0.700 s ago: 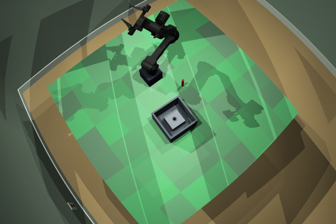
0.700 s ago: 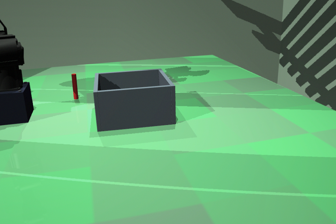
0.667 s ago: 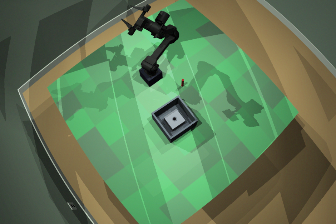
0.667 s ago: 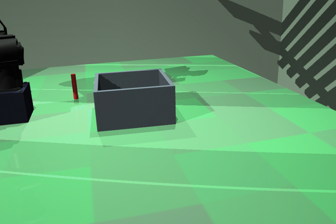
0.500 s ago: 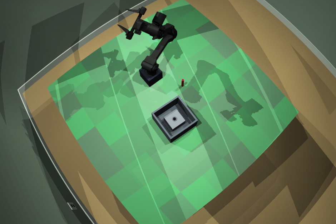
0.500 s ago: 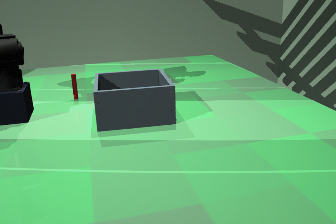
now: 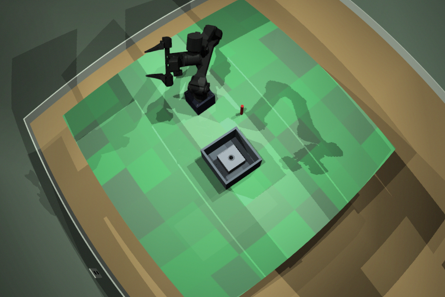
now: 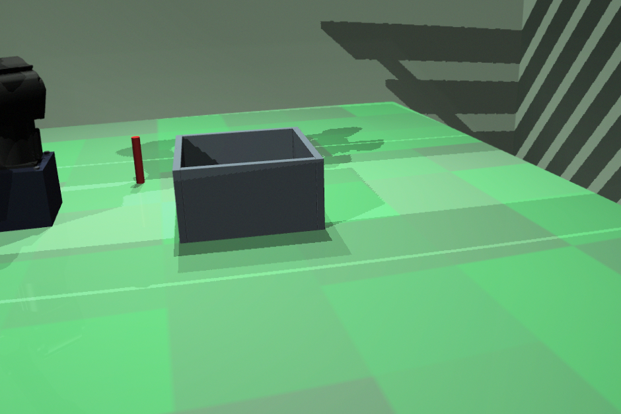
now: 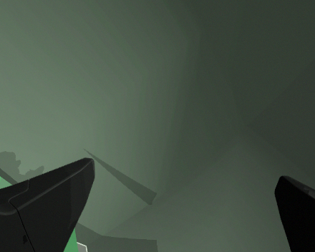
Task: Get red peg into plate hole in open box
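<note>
The red peg (image 7: 241,110) (image 8: 137,160) stands upright on the green table top, between the arm's base and the box. The open grey box (image 7: 212,171) (image 8: 250,203) stands on the table top. The light square plate (image 7: 230,166) lies at its bottom, with a dark round hole (image 7: 231,157) in the middle; the box wall hides both in the exterior view. My gripper (image 7: 145,64) (image 9: 191,179) is wide open and empty, raised on the far side of the arm's base from the peg and pointing away from the peg and box.
The arm's dark base (image 7: 200,101) (image 8: 30,196) stands near the peg. The green table top (image 7: 194,250) (image 8: 300,339) bears shadows of the arm. Brown floor surrounds it. The wrist view shows mostly walls.
</note>
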Available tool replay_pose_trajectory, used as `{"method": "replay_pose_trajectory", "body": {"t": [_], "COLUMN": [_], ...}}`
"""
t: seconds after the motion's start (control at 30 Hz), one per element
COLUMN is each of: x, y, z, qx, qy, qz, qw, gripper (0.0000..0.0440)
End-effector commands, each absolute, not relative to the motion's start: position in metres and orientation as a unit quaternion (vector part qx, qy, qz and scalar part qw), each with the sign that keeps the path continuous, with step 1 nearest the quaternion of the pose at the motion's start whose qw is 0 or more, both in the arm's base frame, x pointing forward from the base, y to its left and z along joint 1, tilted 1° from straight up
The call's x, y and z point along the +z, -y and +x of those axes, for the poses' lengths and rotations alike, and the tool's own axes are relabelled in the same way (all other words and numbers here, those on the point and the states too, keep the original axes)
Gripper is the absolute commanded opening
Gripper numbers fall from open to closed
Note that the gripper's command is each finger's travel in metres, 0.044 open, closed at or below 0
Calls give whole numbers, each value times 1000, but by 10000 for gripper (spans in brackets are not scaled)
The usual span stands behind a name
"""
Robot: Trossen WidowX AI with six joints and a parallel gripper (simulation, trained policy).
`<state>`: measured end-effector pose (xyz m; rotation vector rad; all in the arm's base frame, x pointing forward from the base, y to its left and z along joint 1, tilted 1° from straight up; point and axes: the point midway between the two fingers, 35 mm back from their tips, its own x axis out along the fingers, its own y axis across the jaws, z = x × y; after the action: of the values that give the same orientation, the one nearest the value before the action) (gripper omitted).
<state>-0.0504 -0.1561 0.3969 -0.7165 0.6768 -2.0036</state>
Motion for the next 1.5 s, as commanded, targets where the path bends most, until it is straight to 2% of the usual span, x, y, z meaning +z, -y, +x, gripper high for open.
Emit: {"method": "replay_pose_trajectory", "body": {"t": [0.0,0.33,0.67,1.07,1.47], "x": [386,341,290,230,185], "y": [174,211,210,159,79], "z": [-31,44,117,188,219], "qx": [-781,-681,-566,-429,-340], "qy": [-283,-317,-364,-439,-520], "qz": [-283,-250,-192,-94,6], "qw": [479,612,714,784,784], "gripper": [440,437,433,440,440]}}
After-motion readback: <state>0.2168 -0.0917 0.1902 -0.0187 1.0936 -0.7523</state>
